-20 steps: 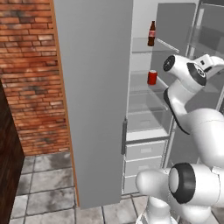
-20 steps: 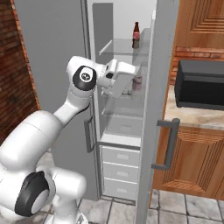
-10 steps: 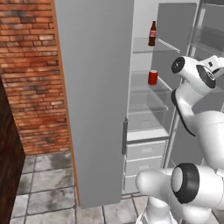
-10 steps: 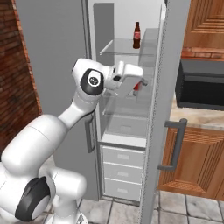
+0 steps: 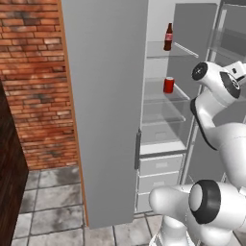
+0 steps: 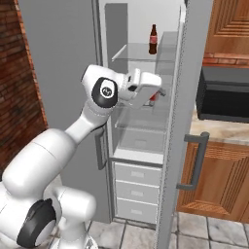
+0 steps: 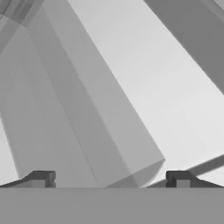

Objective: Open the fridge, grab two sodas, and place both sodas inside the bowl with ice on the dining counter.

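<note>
the fridge (image 5: 105, 110) stands open; cola bottle (image 6: 152, 39) on the top shelf, red can (image 5: 168, 85) below. the gripper (image 7: 109, 177) is spread wide, seemingly empty.

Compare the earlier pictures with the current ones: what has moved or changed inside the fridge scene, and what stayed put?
The right fridge door has swung further open, with the gripper beside it, fingers spread and empty. The arm's wrist shifted right in the left base view. The cola bottle and red can have not moved on their glass shelves; the left door is unchanged.
</note>
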Tool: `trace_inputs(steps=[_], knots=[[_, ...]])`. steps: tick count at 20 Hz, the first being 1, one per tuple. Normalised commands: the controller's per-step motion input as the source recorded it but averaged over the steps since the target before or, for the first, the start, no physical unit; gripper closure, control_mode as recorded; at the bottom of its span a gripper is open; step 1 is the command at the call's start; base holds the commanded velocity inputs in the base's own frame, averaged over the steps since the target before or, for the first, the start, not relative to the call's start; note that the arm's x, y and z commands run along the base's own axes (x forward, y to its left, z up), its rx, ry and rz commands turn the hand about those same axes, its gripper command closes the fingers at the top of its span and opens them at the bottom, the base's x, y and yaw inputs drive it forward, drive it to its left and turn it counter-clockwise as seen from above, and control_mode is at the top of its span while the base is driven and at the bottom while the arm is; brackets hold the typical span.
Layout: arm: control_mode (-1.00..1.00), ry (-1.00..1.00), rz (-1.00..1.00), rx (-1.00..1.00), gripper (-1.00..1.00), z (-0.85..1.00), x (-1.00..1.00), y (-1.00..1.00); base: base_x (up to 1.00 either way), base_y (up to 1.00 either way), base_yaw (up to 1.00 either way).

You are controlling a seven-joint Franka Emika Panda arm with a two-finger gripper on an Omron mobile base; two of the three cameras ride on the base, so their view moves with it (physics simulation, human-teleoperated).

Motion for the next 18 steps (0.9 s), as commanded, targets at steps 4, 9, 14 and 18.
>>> trace_inputs(steps=[4, 9, 14, 18], knots=[[-1.0, -0.07, 0.0, 0.0, -1.0, 0.0, -0.05, -0.33, 0.0, 0.0, 0.0], [-1.0, -0.1, 0.0, 0.0, -1.0, 0.0, -0.11, 0.44, 0.0, 0.0, 0.0], [-1.0, -0.07, 0.0, 0.0, -1.0, 0.0, 0.01, 0.85, 0.0, 0.0, 0.0], [-1.0, -0.04, 0.03, 0.0, -1.0, -0.02, 0.1, 0.95, 0.0, 0.0, 0.0]])
